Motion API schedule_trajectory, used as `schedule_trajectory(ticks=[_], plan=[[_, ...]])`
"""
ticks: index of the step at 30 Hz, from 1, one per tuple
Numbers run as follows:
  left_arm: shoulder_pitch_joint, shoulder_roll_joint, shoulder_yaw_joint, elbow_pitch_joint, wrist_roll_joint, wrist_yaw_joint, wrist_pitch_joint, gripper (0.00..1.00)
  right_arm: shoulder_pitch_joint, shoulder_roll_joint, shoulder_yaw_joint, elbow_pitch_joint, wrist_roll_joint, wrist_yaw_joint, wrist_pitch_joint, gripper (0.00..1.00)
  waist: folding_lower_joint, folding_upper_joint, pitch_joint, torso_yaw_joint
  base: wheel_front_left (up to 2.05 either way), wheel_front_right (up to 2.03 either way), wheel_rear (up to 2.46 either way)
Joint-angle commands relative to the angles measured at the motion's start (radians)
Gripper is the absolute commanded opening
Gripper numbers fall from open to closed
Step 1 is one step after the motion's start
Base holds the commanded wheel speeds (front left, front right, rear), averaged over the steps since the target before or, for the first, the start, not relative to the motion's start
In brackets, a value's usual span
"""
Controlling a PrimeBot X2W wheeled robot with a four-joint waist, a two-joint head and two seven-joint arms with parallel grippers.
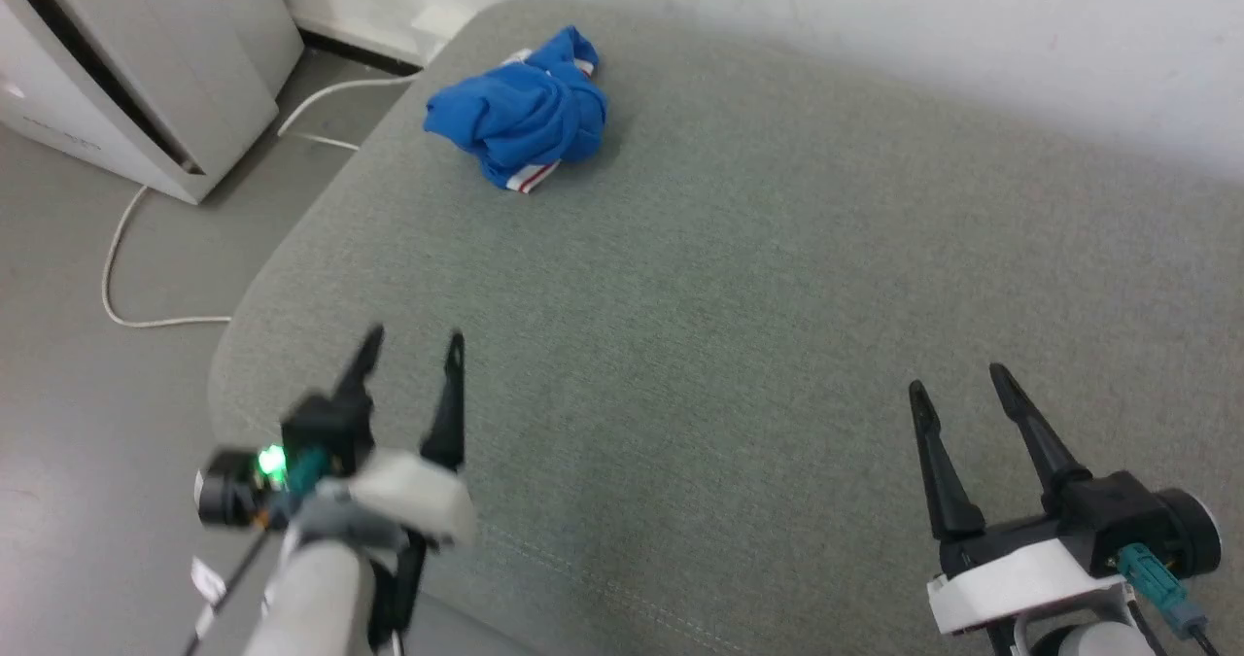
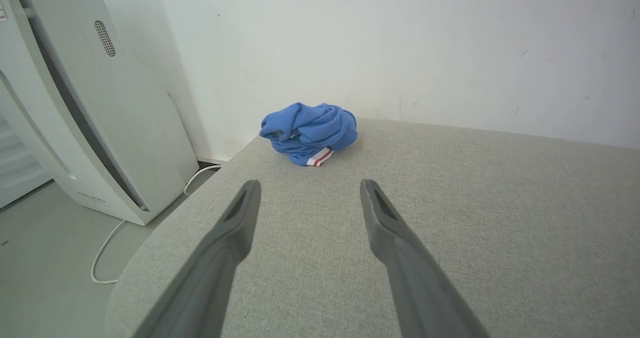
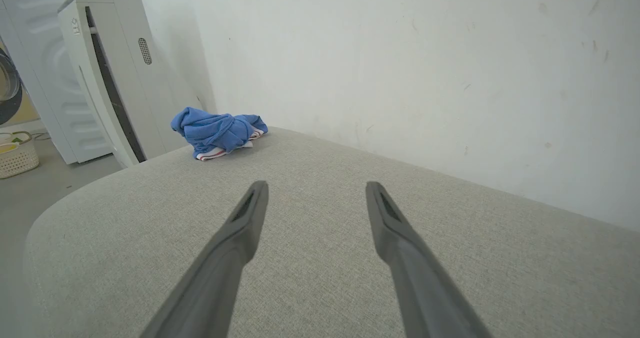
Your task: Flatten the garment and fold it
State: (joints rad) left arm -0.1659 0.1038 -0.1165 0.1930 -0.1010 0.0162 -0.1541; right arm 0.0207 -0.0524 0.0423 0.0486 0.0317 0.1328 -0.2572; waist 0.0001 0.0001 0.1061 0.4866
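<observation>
- Here, our garment lies balled up near the far left corner of the grey cushion.
- Well apart from it, our left gripper and right gripper hover with fingers spread, holding nothing.

You see your left gripper with its two fingers spread wide above the grey fabric cushion, nothing between them. Ahead of you, the blue garment lies bunched near the cushion's far left corner, by the wall, with red-striped white trim showing. Off the left edge stands a white appliance, its cable on the floor.
</observation>
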Motion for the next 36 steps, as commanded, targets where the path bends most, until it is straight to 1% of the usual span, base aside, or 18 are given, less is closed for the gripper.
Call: schedule_trajectory(ticks=[1,2,6,12,16,20,23,27,31,34,35,36], plan=[[-0.048,0.013,0.003,0.007,0.002,-0.010,0.013,1.00,-0.019,0.002,0.006,-0.009,-0.012,-0.002,-0.005,1.00,-0.0001,-0.0001,0.076,-0.041,0.00,0.00,0.00],[-0.091,0.019,0.004,0.021,-0.003,-0.020,0.032,1.00,-0.026,0.002,0.008,-0.018,-0.022,-0.002,-0.005,1.00,-0.0001,-0.0001,0.093,-0.048,0.00,0.00,0.00],[-0.271,0.075,0.021,0.069,-0.017,-0.061,0.117,1.00,-0.057,-0.003,0.031,-0.077,-0.053,-0.002,0.010,1.00,-0.0001,-0.0001,0.194,-0.098,0.00,0.00,0.00],[-0.547,0.158,0.017,0.204,-0.029,-0.110,0.275,1.00,-0.094,-0.046,0.067,-0.200,-0.066,-0.002,0.064,1.00,-0.0001,-0.0001,0.341,-0.161,0.00,0.00,0.00],[-0.701,0.208,0.025,0.310,-0.101,-0.137,0.358,1.00,-0.130,-0.050,0.083,-0.288,-0.062,-0.002,0.081,1.00,-0.0001,-0.0001,0.427,-0.221,0.00,0.00,0.00],[-0.825,0.280,0.013,0.400,-0.168,-0.145,0.468,1.00,-0.155,-0.048,0.087,-0.366,-0.058,-0.002,0.092,1.00,-0.0001,-0.0001,0.502,-0.272,0.00,0.00,0.00],[-0.897,0.330,-0.003,0.465,-0.220,-0.146,0.564,1.00,-0.171,-0.050,0.091,-0.406,-0.058,-0.002,0.098,1.00,-0.0001,-0.0001,0.544,-0.304,0.00,0.00,0.00],[-0.956,0.386,0.004,0.533,-0.280,-0.147,0.662,1.00,-0.180,-0.043,0.095,-0.446,-0.054,-0.002,0.098,1.00,-0.0001,-0.0001,0.581,-0.341,0.00,0.00,0.00],[-0.972,0.419,0.003,0.584,-0.349,-0.147,0.761,1.00,-0.179,-0.036,0.093,-0.468,-0.053,-0.002,0.094,1.00,-0.0001,-0.0001,0.596,-0.354,0.00,0.00,0.00],[-0.957,0.433,-0.012,0.611,-0.399,-0.147,0.837,1.00,-0.178,-0.034,0.087,-0.474,-0.054,-0.002,0.093,1.00,-0.0001,-0.0001,0.598,-0.352,0.00,0.00,0.00],[-0.948,0.431,-0.015,0.622,-0.421,-0.147,0.869,0.02,-0.179,-0.033,0.084,-0.474,-0.054,-0.002,0.093,1.00,-0.0001,-0.0001,0.597,-0.350,0.00,0.00,0.00],[-0.940,0.429,-0.018,0.628,-0.442,-0.147,0.894,0.00,-0.179,-0.032,0.081,-0.475,-0.055,-0.002,0.092,1.00,-0.0001,-0.0001,0.595,-0.346,0.00,0.00,0.00]])
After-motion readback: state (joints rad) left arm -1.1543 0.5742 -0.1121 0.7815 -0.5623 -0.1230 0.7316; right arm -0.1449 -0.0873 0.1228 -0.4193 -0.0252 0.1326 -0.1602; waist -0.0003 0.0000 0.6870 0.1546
